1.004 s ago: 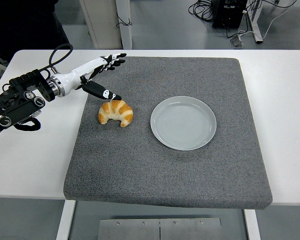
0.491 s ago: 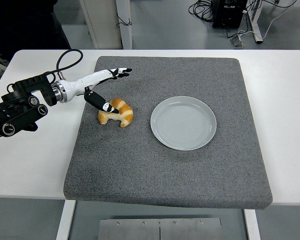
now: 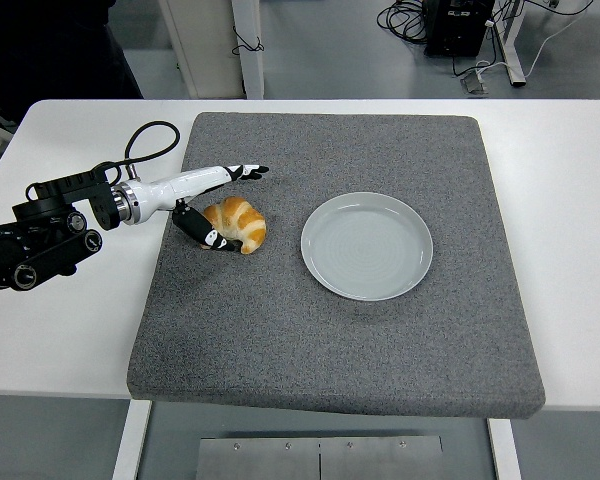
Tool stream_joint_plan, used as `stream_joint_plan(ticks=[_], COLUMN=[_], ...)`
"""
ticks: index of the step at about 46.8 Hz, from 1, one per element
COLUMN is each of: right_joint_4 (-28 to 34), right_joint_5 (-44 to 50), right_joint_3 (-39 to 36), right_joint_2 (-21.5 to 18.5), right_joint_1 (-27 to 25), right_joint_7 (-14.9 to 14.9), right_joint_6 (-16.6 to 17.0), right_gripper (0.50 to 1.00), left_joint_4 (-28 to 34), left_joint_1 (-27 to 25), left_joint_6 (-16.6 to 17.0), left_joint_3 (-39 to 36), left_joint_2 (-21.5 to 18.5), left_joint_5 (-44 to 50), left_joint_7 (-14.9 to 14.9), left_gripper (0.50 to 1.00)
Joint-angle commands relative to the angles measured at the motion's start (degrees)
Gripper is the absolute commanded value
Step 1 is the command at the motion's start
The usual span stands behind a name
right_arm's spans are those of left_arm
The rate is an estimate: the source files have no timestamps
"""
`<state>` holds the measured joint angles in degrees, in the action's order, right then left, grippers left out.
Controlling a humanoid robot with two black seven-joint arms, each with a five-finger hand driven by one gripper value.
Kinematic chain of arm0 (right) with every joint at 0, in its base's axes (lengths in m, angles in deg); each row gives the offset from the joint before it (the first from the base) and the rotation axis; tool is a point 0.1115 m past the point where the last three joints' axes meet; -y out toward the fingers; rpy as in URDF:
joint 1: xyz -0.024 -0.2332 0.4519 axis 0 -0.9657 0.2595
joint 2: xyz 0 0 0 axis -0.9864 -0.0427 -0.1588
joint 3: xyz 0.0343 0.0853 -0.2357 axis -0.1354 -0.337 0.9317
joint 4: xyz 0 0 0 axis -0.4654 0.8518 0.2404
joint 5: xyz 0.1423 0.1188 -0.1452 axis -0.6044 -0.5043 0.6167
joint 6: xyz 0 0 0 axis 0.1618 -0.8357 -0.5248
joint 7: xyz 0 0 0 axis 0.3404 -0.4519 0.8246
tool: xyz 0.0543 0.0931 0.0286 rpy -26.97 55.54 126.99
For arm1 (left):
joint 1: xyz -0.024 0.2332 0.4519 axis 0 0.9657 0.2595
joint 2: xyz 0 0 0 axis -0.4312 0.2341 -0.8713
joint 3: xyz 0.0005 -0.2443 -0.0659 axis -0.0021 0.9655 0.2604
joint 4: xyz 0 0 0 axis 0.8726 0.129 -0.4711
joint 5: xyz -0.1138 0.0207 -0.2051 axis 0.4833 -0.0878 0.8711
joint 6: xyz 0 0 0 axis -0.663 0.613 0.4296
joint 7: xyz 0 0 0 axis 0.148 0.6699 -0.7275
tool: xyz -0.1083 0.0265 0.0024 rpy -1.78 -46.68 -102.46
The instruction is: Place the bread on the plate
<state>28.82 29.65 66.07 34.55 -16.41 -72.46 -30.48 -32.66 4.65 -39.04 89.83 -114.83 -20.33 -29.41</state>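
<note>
head view, one moment, white table [image 3: 580, 200] carrying a grey mat [image 3: 330, 330].

item: left hand [image 3: 208, 200], white and black, entering from the left edge. against the frames before, it has come lower and closer to the bread; a second ago it stood above and behind the pastry, with the thumb tip just at its rear edge. now the thumb [image 3: 202, 232] lies along the near-left side of the bread, touching it or nearly so, while the long fingers [image 3: 242, 173] reach over the far side. fingers spread wide around the bread, not closed on it; whether they press it cannot be told. the black forearm [image 3: 40, 235] has also shifted lower and nearer the table's front.

item: bread [image 3: 237, 222], a golden croissant, on the mat's left half, well left of the plate and apart from it. position unchanged from the earlier frames. its long axis runs from lower left to upper right, then bends; the arc bulges toward the far side and right, and the two horns point down toward the near edge, the left horn partly hidden by the thumb.

item: plate [image 3: 366, 246], pale grey, round, near mat centre, nothing on it.

item: right hand, outside the frame.
</note>
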Motion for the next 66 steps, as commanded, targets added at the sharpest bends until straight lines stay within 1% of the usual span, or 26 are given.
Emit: stream_joint_plan(ticks=[1,5,8,10,20,23,31,39,45,57,66], right_joint_4=[0.00,0.00,0.00,0.00,0.00,0.00,0.00,0.00,0.00,0.00,0.00], right_joint_5=[0.00,0.00,0.00,0.00,0.00,0.00,0.00,0.00,0.00,0.00,0.00], right_joint_3=[0.00,0.00,0.00,0.00,0.00,0.00,0.00,0.00,0.00,0.00,0.00], right_joint_2=[0.00,0.00,0.00,0.00,0.00,0.00,0.00,0.00,0.00,0.00,0.00], right_joint_1=[0.00,0.00,0.00,0.00,0.00,0.00,0.00,0.00,0.00,0.00,0.00], right_joint_7=[0.00,0.00,0.00,0.00,0.00,0.00,0.00,0.00,0.00,0.00,0.00], right_joint_6=[0.01,0.01,0.01,0.01,0.01,0.01,0.01,0.01,0.01,0.01,0.01], right_gripper=[1.000,1.000,1.000,1.000,1.000,1.000,1.000,1.000,1.000,1.000,1.000], left_joint_4=[-0.10,-0.01,-0.01,-0.01,-0.01,-0.01,-0.01,-0.01,-0.01,-0.01,-0.10], left_joint_1=[0.04,0.04,0.04,0.04,0.04,-0.05,0.04,0.04,-0.05,-0.67,-2.69], left_joint_6=[1.70,3.81,4.52,4.69,4.69,4.69,4.69,4.69,4.69,4.69,4.61], left_joint_3=[-1.06,-2.20,-2.73,-2.82,-2.73,-2.64,-2.56,-2.73,-2.64,-1.41,-0.01], left_joint_2=[0.09,0.18,0.62,0.88,1.06,1.14,1.32,1.32,1.32,0.88,0.62], left_joint_5=[-0.78,-0.96,-0.96,-0.96,-0.78,-0.43,-0.25,-0.16,-0.08,0.01,0.01], left_joint_7=[0.22,0.48,0.57,0.57,1.01,1.18,1.27,3.12,3.20,3.12,3.20], left_gripper=[0.962,0.946,0.937,0.933,0.863,0.851,0.766,0.692,0.651,0.622,0.621])
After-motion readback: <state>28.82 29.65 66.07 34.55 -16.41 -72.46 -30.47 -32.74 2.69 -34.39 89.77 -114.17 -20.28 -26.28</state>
